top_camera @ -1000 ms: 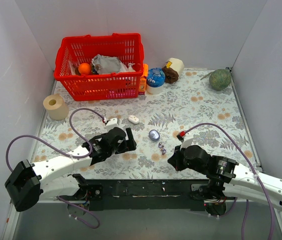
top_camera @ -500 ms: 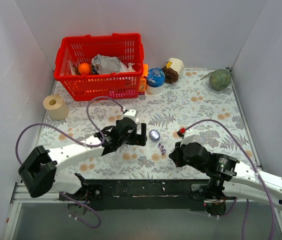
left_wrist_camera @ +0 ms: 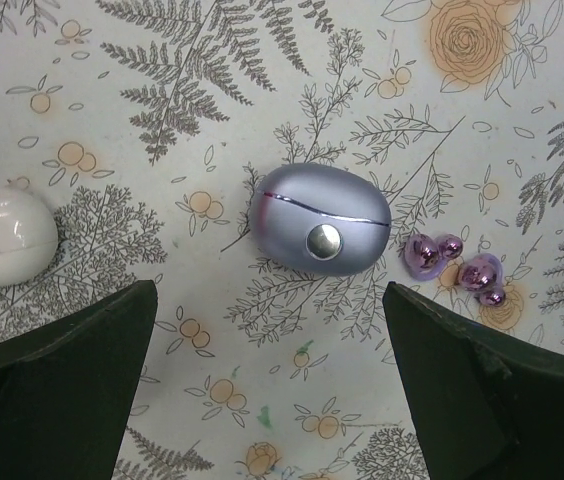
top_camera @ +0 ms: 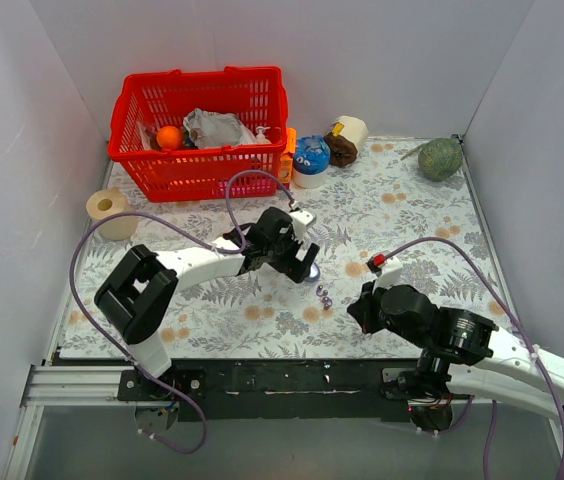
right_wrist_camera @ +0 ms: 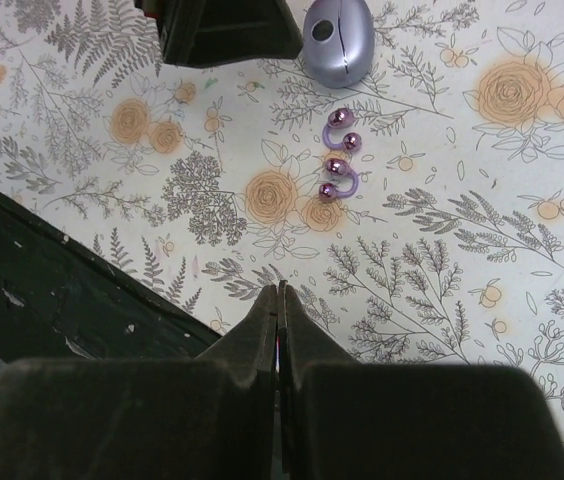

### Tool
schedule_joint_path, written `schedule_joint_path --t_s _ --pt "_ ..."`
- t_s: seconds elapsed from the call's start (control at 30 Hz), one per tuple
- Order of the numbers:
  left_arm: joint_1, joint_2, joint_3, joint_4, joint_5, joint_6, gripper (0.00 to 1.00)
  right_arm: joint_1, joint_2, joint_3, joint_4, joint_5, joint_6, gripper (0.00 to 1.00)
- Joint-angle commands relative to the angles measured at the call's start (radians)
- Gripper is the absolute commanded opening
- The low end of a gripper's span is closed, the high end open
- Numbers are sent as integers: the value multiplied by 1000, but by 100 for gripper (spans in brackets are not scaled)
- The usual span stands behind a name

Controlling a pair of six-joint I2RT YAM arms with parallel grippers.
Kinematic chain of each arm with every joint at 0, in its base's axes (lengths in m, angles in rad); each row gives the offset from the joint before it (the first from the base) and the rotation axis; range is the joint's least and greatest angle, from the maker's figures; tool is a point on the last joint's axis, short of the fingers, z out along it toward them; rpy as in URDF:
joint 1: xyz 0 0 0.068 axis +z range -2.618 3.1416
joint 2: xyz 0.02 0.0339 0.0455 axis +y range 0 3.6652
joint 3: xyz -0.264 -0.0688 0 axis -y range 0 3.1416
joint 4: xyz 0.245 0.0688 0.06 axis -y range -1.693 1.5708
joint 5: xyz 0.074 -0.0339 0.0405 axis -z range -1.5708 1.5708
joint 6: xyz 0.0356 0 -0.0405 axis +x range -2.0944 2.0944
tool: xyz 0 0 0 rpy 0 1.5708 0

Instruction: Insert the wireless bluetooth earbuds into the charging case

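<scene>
The charging case (left_wrist_camera: 320, 218) is a closed lavender pebble with a silver button, lying on the flowered cloth. The two purple earbuds (left_wrist_camera: 432, 252) (left_wrist_camera: 482, 275) lie just to its right, side by side. My left gripper (left_wrist_camera: 267, 292) is open and empty, hovering above the cloth with the case just beyond its fingertips. In the top view it (top_camera: 299, 262) covers most of the case; the earbuds (top_camera: 323, 295) show beside it. My right gripper (right_wrist_camera: 280, 288) is shut and empty, near the table's front edge, with the earbuds (right_wrist_camera: 339, 155) and case (right_wrist_camera: 338, 40) ahead of it.
A small white oval object (left_wrist_camera: 2, 240) lies left of the case. At the back stand a red basket (top_camera: 202, 165) with items, a blue cup (top_camera: 311, 158), a tape roll (top_camera: 352, 130) and a green ball (top_camera: 440, 158). A paper roll (top_camera: 110, 208) stands at the left.
My left arm has swung right and forward, from the left of the table to over the case. My right gripper has shifted slightly right and stays shut.
</scene>
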Motion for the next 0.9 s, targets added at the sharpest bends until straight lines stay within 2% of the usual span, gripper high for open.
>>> schedule_joint_path --t_s 0.0,0.3,0.87 --pt "14 18 68 -1 105 150 98 4 -12 79 -22 27 -28 1" --pt "20 75 114 -3 186 221 98 4 13 93 -8 19 -46 1" --pt "17 154 123 -6 201 258 98 4 11 58 9 17 -40 1"
